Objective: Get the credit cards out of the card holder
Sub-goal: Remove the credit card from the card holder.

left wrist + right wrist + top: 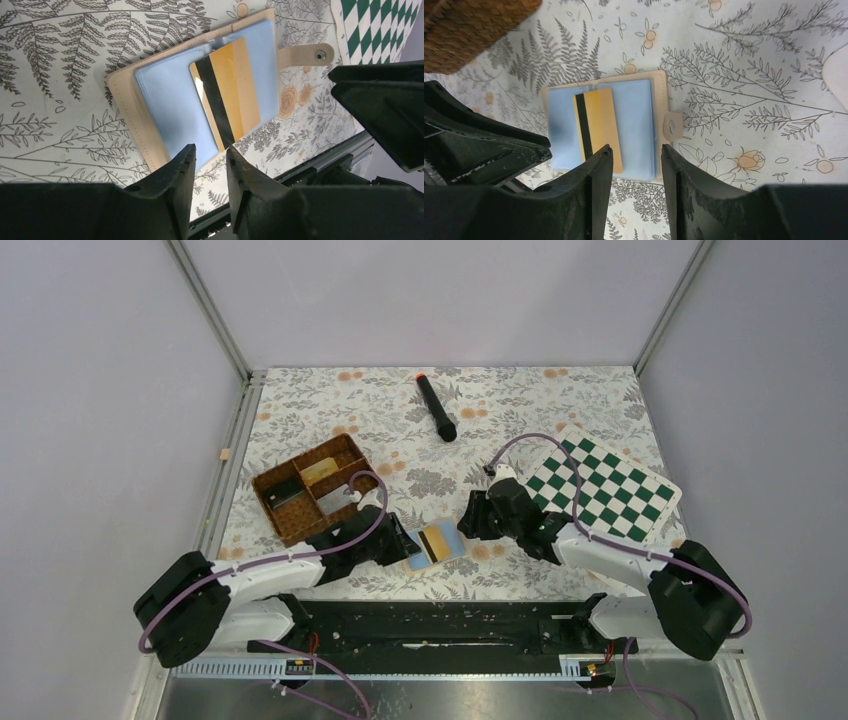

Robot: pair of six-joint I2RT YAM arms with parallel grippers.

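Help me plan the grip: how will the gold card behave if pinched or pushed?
Probably stiff: the gold card lies flat with straight edges. Likely thin and light; it lies flush against the holder, so getting under it may be hard. Its smooth face suggests a push would slide it, not tip it.

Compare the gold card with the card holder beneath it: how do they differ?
The gold card is yellow with a black stripe; the card holder is tan with a snap tab. The card is smaller, covering only part of the open holder. The card lies on the holder; the holder lies on the table. Both are flat rectangles.
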